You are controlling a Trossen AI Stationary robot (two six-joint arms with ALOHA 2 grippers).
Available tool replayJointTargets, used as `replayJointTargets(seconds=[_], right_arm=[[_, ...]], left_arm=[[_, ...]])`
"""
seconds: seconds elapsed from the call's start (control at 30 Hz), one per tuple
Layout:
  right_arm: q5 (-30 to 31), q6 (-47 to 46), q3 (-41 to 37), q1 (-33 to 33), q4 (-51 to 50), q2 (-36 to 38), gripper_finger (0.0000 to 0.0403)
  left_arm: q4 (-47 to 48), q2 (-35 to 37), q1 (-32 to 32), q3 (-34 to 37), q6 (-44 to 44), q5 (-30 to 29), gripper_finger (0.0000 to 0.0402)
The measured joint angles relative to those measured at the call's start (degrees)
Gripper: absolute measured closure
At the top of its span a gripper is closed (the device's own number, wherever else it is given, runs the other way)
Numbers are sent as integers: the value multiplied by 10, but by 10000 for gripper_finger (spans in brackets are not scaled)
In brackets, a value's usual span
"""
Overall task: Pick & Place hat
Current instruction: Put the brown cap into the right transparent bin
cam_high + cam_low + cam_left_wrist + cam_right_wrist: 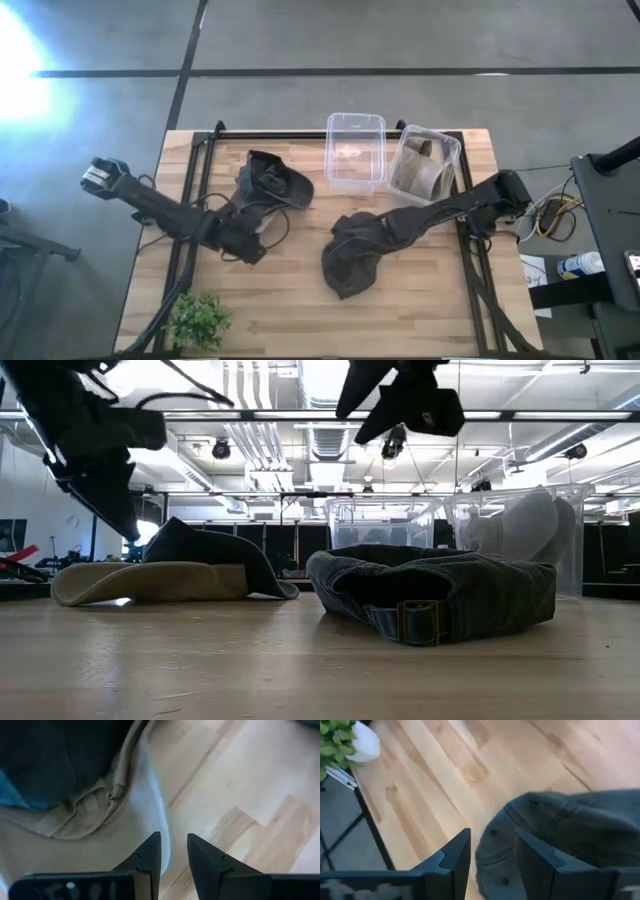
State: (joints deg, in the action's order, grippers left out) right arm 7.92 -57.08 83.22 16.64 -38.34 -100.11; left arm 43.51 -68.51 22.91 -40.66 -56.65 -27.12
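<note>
High view, table: light wooden table (290,310) with a dark rail frame along its edges.
High view, hats: dark baseball cap with tan underside (272,182) lies left of centre; dark denim cap (352,256) lies right of centre, well apart from it.
High view, bins: two clear plastic bins at the far edge, one near empty (355,152), one holding pale fabric (424,164).
High view, arms: left gripper (247,243) hangs just beside the baseball cap's near edge; right gripper (380,232) sits over the denim cap's far side. Small green plant (199,320) at the near-left corner.
Low view: baseball cap (165,572) and denim cap (432,594) both rest flat on the wood, brass buckle facing the camera. Both arms hang above them, clear of the hats.
Left wrist view: fingers (146,861) narrowly parted, nothing between them, over the tan brim (75,840).
Right wrist view: fingers (456,855) parted, holding nothing, above the denim cap's (570,835) edge; plant (342,740) at the table corner.
</note>
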Motion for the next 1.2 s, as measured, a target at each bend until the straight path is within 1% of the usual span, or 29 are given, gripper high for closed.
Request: replayJointTargets(seconds=[0.13, 0.23, 0.33, 0.43, 0.63, 0.73, 0.87, 1.07, 1.2], right_arm=[[32, 47, 7, 12, -10, 1, 267], [74, 62, 7, 35, -53, 11, 268], [120, 49, 7, 63, -107, 18, 268], [148, 30, 4, 87, -138, 20, 268], [192, 13, -1, 123, -178, 19, 268], [216, -1, -3, 133, -206, 18, 268], [235, -18, -5, 142, -236, 18, 268], [239, -22, -22, 143, -245, 18, 268], [238, -43, -41, 143, -245, 18, 268]], left_arm=[[-3, 0, 34, 4, 34, -25, 284], [-3, -2, 53, 9, 41, -37, 253], [-5, -8, 67, 12, 23, -53, 226], [-16, -18, 75, 17, -2, -83, 209], [-79, -56, 76, 35, -6, -96, 204], [-71, -79, 76, 36, -31, -136, 204], [-70, -102, 74, 36, -32, -185, 204], [-81, -151, 56, 42, -32, -192, 204], [-90, -186, 41, 44, -32, -193, 204]])
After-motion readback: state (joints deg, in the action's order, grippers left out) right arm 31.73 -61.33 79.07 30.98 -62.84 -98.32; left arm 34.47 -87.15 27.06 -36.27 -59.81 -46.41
